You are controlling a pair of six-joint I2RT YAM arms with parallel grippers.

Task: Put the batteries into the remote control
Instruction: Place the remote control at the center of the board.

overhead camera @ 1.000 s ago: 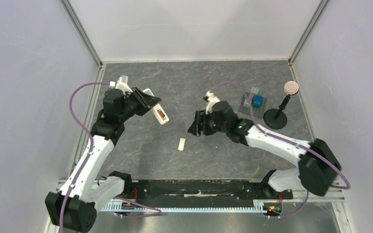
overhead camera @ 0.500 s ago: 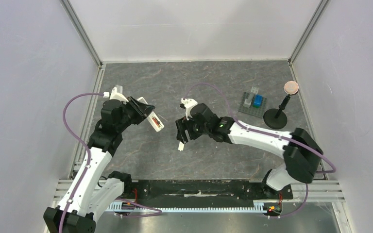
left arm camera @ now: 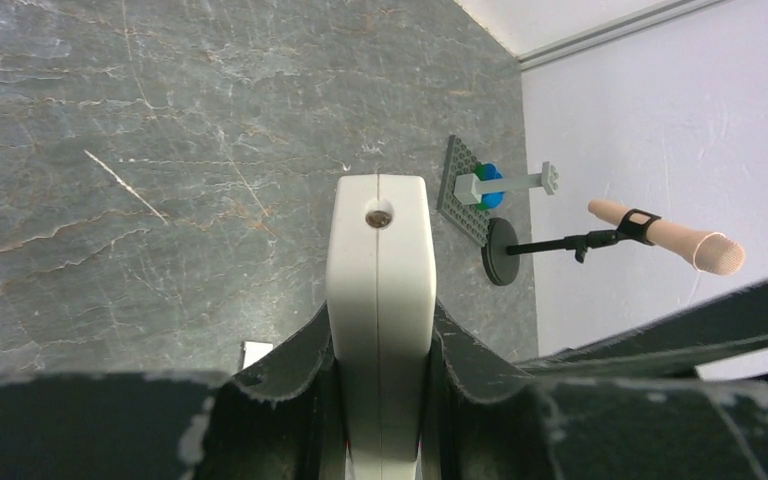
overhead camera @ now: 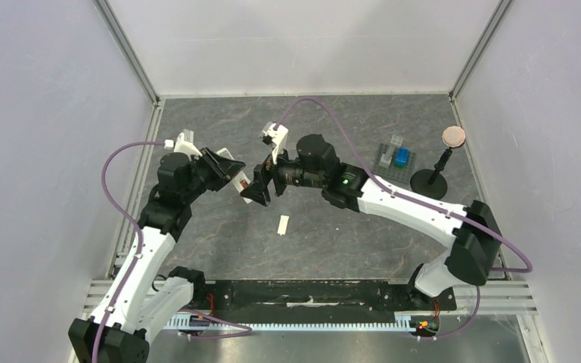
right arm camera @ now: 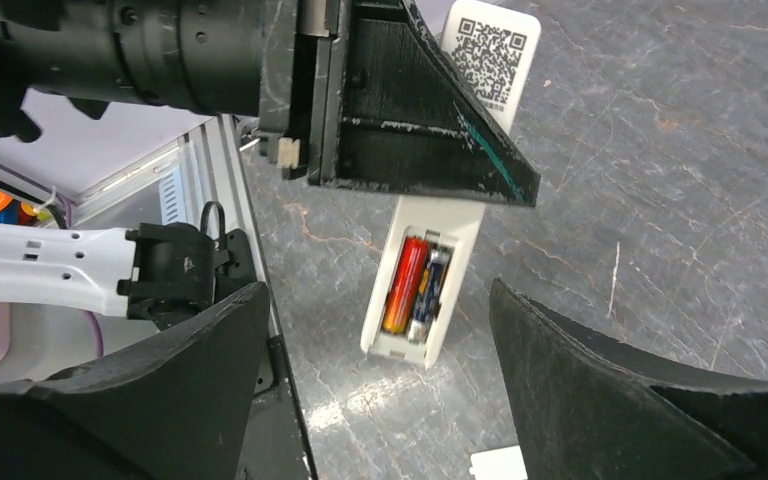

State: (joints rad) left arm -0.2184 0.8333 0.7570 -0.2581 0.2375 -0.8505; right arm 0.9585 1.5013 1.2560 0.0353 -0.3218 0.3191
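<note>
The remote control was clamped across its middle in the left gripper, back side facing the right wrist camera. In that view its long axis ran slantwise. The end with the black-and-white code sticker pointed up and to the right, and the open battery bay pointed down and to the left. The batteries lay in the bay side by side, lengthwise with the remote, the red one on the left and the dark one on the right.

From the left wrist the remote showed only a narrow edge between the two dark fingers, which pressed against both its broad faces. The end seen there stood up toward the camera, with the blue and grey blocks and the small stand off to the right in the background.

From above, the remote stuck out of the left gripper toward the right gripper, which sat just beside its free end. The right gripper's jaws stood wide apart and held nothing.

The small white cover piece lay flat on the grey table, nearer the arm bases and apart from both grippers.
</note>
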